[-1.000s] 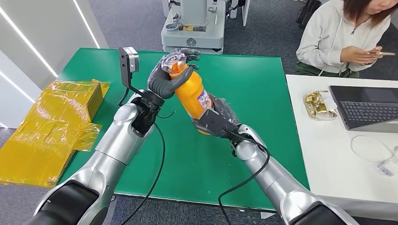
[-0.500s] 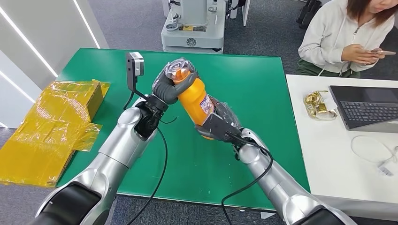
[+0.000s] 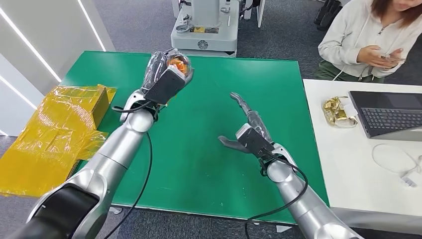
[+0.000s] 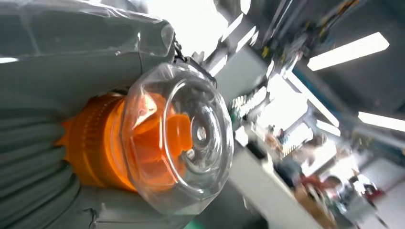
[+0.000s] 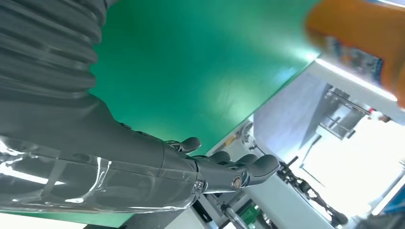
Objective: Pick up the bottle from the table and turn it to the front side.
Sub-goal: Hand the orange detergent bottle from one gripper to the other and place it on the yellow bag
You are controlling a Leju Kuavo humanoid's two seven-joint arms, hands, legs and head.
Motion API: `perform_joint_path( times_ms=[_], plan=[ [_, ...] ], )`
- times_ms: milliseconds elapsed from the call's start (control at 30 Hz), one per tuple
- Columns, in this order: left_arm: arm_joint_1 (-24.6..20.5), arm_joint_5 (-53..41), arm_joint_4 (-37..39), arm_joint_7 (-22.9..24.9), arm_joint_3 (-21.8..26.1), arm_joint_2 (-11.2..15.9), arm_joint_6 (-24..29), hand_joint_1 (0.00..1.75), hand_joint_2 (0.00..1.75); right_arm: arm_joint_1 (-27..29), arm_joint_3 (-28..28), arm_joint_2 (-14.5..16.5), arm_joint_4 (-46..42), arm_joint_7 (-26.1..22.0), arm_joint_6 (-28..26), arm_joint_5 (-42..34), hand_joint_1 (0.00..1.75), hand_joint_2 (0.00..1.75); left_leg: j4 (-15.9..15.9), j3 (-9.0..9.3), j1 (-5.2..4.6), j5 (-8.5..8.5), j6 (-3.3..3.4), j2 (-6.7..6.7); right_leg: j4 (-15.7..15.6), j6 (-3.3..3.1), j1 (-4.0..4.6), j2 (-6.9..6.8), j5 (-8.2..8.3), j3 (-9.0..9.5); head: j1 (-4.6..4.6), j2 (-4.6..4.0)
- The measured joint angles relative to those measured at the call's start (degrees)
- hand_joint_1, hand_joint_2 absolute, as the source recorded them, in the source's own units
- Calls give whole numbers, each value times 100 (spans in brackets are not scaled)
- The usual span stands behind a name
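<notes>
- Head view: the left hand (image 3: 164, 82) is raised over the far left part of the green surface (image 3: 209, 149), and its fingers are wrapped around the bottle (image 3: 178, 64). Only a patch of orange and some clear plastic peep out past the back of the hand, so the bottle is up in the air, off the surface.
- Same view: the right hand (image 3: 249, 132) hangs over the middle of the green surface, well apart from the bottle. Its fingers are spread wide, the thumb sticking out to the side, and it has nothing in it.
- Same view, round about: crumpled yellow wrapping (image 3: 54, 134) lies to the left of the green surface. A white desk (image 3: 343, 164) on the right carries a laptop (image 3: 388, 114), a gold foil wrapper (image 3: 337, 112) and a white cable (image 3: 398, 162). A person (image 3: 370, 37) in a light hooded top sits behind that desk, holding a phone.
- Left wrist view: the bottle's top end (image 4: 157, 138) shows close up, a clear domed cap over an orange ribbed neck. The grey fingers (image 4: 33, 162) press against the neck, holding it firmly.
- Right wrist view: the right hand's dark fingers (image 5: 239, 169) stretch out straight above the green surface (image 5: 191, 71), holding nothing. A blurred orange piece of the bottle (image 5: 358, 28) shows in one corner, clear of the hand.
</notes>
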Motion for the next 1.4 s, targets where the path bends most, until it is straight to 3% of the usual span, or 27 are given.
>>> perform_joint_path(
  times_ms=[233,333,533,733,933,1200,1400],
  plan=[
    [-286,-3440,109,1018,-328,395,1387,175,175,545,-121,-233,-1250,67,50,21,0,175,-2,1,1,0,-1,0,0,-1,1,0,-1,-1,1,0],
    [-360,-4748,291,1501,-493,552,1501,175,175,843,-130,-364,-1873,44,-19,118,0,175,-2,1,0,0,-1,2,0,-1,0,1,-1,0,1,0],
    [-362,-5792,573,1954,-584,784,1423,175,175,1366,-172,-614,-2826,13,-198,177,0,175,-2,0,0,-1,-1,2,-1,-1,0,3,-1,0,1,0],
    [21,-6139,727,2590,-597,1070,1097,175,175,2064,-467,-847,-3644,4,-517,300,0,175,-5,-1,0,-3,0,9,-3,-1,0,8,-2,-4,0,0],
    [463,-6143,946,3276,-688,1417,574,175,175,2873,-931,-929,-4308,87,-502,481,0,175,-11,-4,0,-7,-5,11,-2,-2,0,10,-9,-5,1,0],
    [1240,-6143,1032,3680,-631,1937,247,175,175,3643,-1546,-845,-4808,89,-337,732,0,175,-12,-5,1,-14,-15,22,-2,-3,1,23,-11,-13,0,0],
    [1592,-6143,1102,3608,-563,2072,235,175,175,3803,-1676,-734,-4934,69,-184,844,0,175,-13,-7,1,-14,-15,22,-2,-5,1,22,-12,-11,1,0]
  ],
)
